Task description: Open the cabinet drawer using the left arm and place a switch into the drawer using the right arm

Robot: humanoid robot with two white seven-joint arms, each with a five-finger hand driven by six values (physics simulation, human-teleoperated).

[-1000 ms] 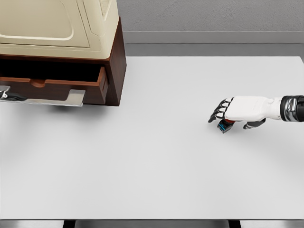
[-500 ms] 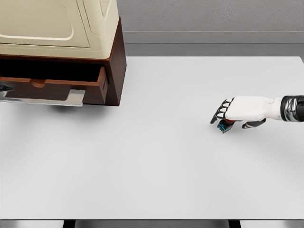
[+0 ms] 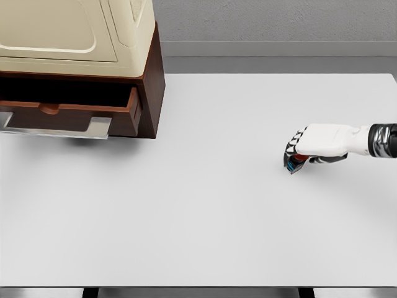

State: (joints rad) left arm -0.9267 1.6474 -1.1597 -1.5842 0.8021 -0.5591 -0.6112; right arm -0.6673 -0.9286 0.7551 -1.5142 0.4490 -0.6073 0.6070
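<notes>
The white five-finger right hand is curling its dark fingers around the small red-and-blue switch on the white table — gripping it for carrying — while the brown wooden cabinet drawer is standing pulled out, far left, ready to receive it.

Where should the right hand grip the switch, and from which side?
From above, fingers wrapping its sides. The switch is small and lies low on the table, so only its top and edges are reachable. The right hand is already curled over it from the right, mostly hiding it; only red and blue bits show.
</notes>
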